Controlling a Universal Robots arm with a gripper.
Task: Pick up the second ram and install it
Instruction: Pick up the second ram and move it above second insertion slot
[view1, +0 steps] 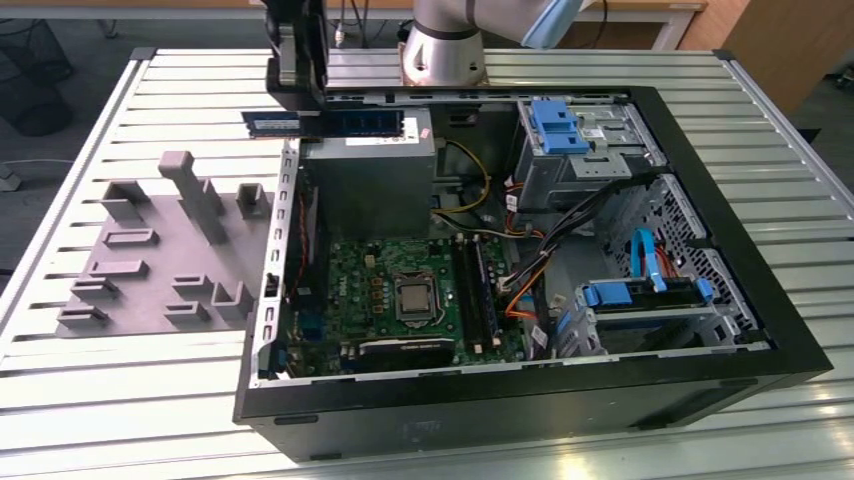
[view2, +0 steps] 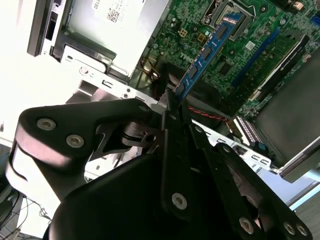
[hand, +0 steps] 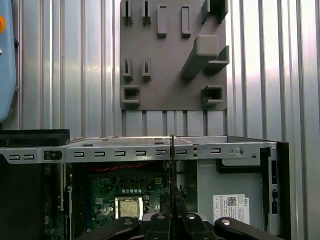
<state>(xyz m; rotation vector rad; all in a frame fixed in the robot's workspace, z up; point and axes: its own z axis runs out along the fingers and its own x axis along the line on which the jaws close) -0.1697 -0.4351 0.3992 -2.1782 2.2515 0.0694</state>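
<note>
Pinching the second ram (view2: 207, 50) edge-on, the gripper (view2: 172, 102) hung at the upper left of the exterior view, over a corner of the open computer case (view1: 534, 405). The long black slots (view1: 477, 290) sat close together, mid-frame on the motherboard (view1: 360, 280). Any tilt in so narrow a grip could probably have jammed the stick crooked, and the cables (view1: 527, 270) beside the slots might have snagged it.
</note>
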